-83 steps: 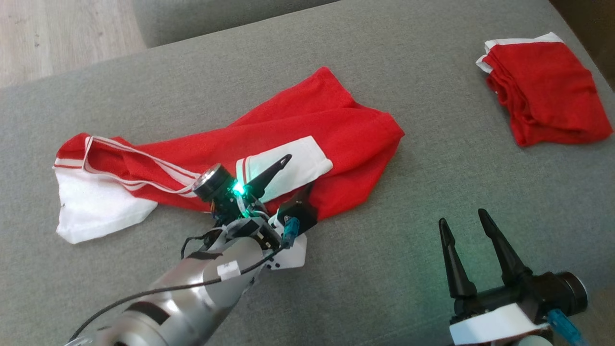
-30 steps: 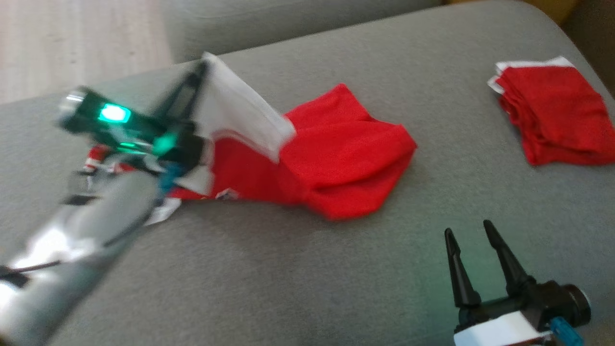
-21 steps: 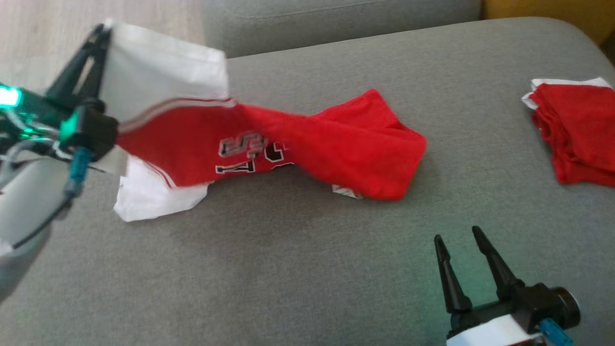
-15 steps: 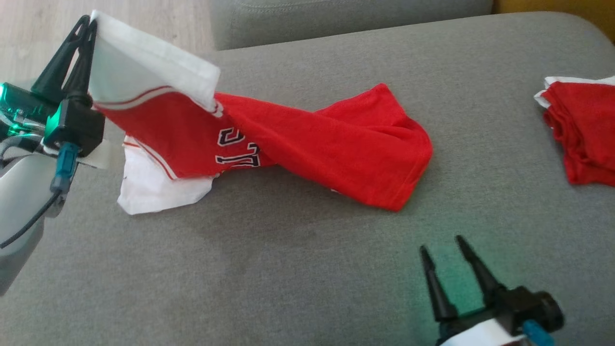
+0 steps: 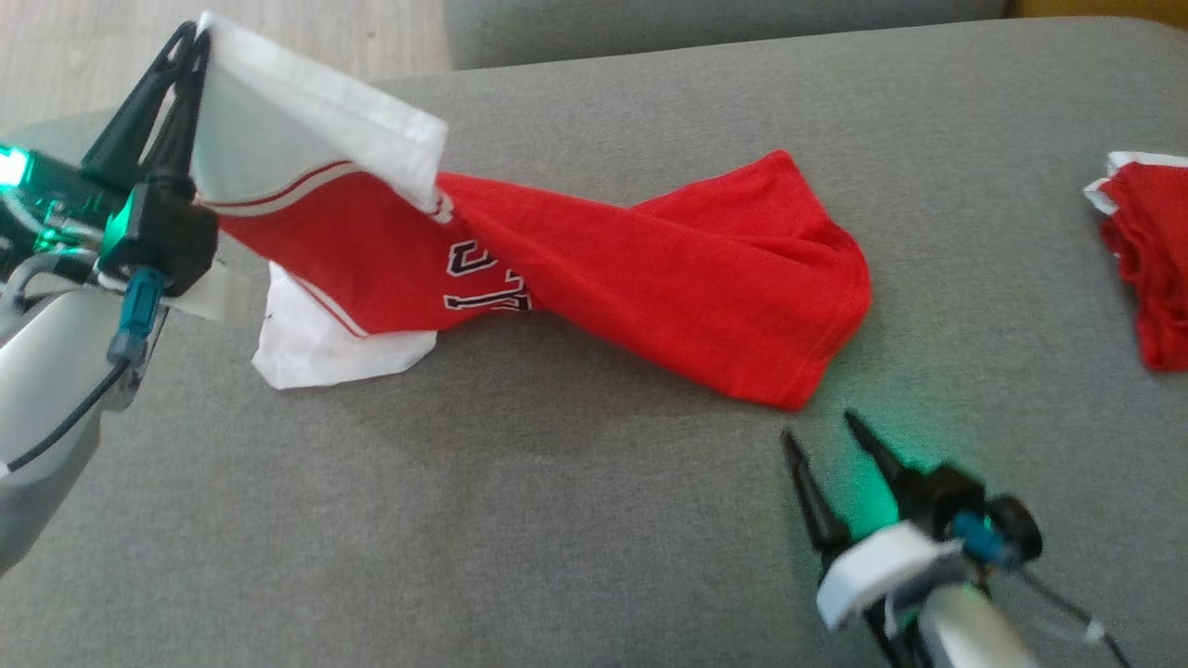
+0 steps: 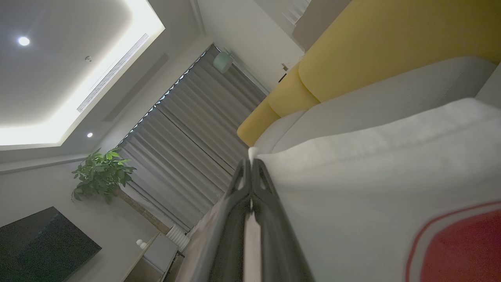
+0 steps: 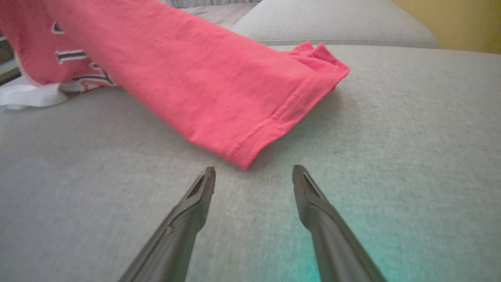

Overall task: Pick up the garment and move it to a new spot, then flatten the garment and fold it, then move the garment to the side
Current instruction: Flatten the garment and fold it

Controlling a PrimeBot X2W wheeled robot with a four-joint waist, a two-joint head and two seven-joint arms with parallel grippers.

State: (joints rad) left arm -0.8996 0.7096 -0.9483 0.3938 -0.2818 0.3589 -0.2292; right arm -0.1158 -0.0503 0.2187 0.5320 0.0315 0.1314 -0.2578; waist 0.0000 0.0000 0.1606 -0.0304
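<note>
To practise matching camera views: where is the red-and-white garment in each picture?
Head view: the garment stretches across the middle, white end pinched in the left claw, upper left.
Left wrist view: its white end takes the right side, beside the shut claw.
Right wrist view: its red hem lies upper left, just beyond the open right claw.
Shared landmark: the grey sofa.

grey couch seat [image 5: 557, 520], red-and-white jersey [image 5: 705, 278] lying across its middle, left end lifted off, second red garment [image 5: 1146, 269] bunched near right edge
</note>
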